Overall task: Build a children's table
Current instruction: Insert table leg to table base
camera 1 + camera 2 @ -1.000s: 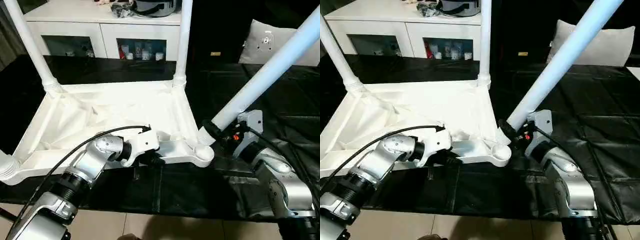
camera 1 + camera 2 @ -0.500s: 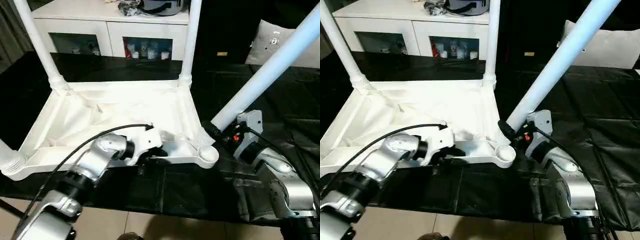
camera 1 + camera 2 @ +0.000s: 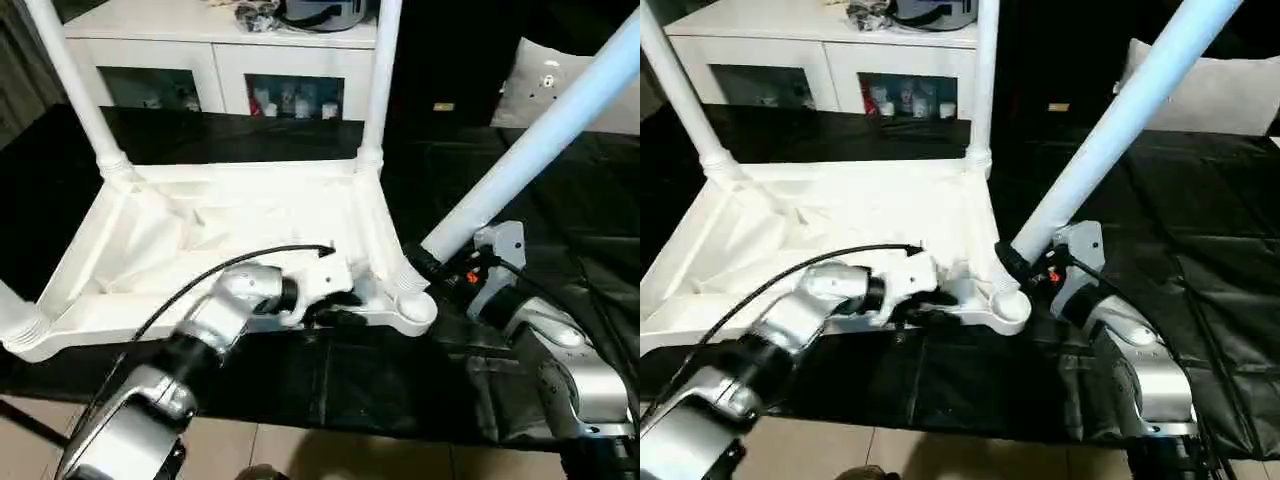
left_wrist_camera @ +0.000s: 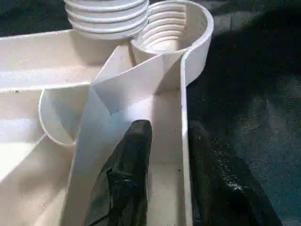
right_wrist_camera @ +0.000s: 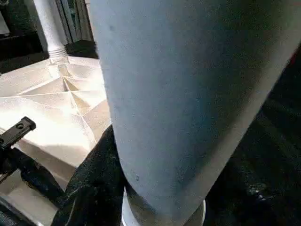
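Left eye view: the children's table point(image 3: 230, 225) lies upside down on a black sheet point(image 3: 560, 200), its ribbed underside up, with legs standing in the two far corner sockets and a third at the near left corner. The left gripper point(image 3: 335, 310) is at the near rim beside the empty corner socket point(image 3: 413, 308); in the left wrist view its fingers point(image 4: 124, 179) are parted and straddle the rim wall, one inside, one outside, with the threaded socket just ahead of the fingertips. The right gripper point(image 3: 430, 262) has its fingers pinching the fourth leg point(image 3: 540, 145) near its threaded end, which hangs tilted just beside that socket. Beyond the table stands a white cabinet point(image 3: 220, 60) with glass doors.
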